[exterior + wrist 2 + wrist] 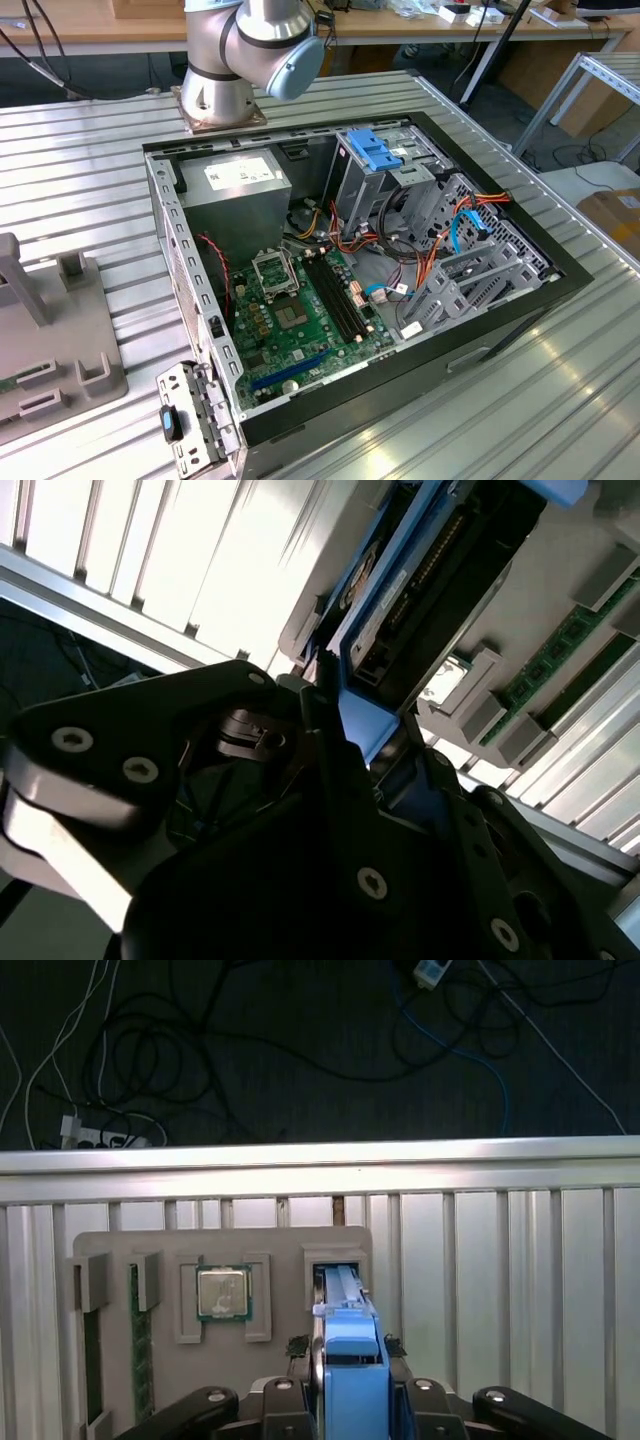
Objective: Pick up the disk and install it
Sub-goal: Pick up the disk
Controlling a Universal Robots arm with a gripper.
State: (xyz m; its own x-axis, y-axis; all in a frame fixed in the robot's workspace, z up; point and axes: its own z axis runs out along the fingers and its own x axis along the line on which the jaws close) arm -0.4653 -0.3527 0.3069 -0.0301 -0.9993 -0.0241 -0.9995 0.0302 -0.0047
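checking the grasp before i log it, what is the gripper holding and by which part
The gripper holds the disk, with its jaws closed on the sides of the blue carrier frame at the disk's end.

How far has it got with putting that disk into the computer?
Early days. Done: the hand grips the disk by its blue frame. In hand: the disk stands at its slot in the grey holder tray; whether it is clear of the slot I cannot tell. Left: the install, since the disk is not yet in the open computer case.
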